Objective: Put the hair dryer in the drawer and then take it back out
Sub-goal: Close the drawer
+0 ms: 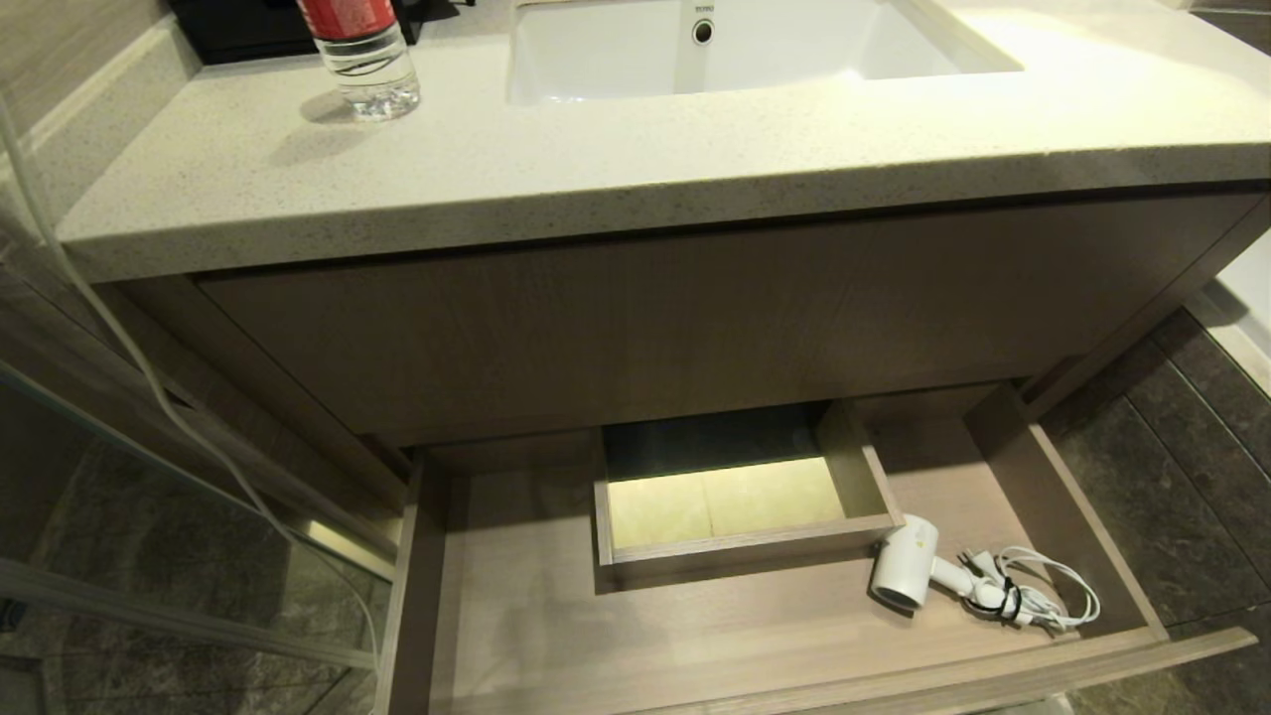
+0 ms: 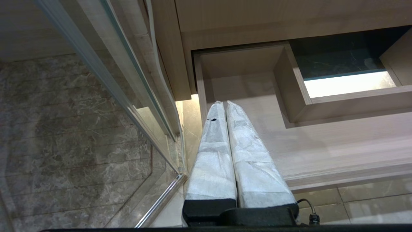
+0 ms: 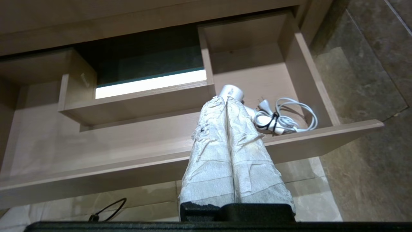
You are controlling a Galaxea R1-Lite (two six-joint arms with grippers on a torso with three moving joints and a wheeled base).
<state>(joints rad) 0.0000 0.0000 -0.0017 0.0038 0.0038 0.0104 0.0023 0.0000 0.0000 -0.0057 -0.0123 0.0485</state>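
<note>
The drawer under the vanity stands pulled out, light wood, with a boxed rectangular cutout in its middle. The white hair dryer lies on its side on the drawer floor at the front right, its bundled white cord beside it. In the right wrist view the hair dryer and cord show just past my right gripper, which is shut, holds nothing, and hangs in front of the drawer. My left gripper is shut and empty, in front of the drawer's left end. Neither arm shows in the head view.
A speckled stone countertop with a white sink overhangs the drawer. A clear bottle with a red label stands at the back left. A glass shower panel and a hanging white cable are at the left. Dark tiled floor lies to the right.
</note>
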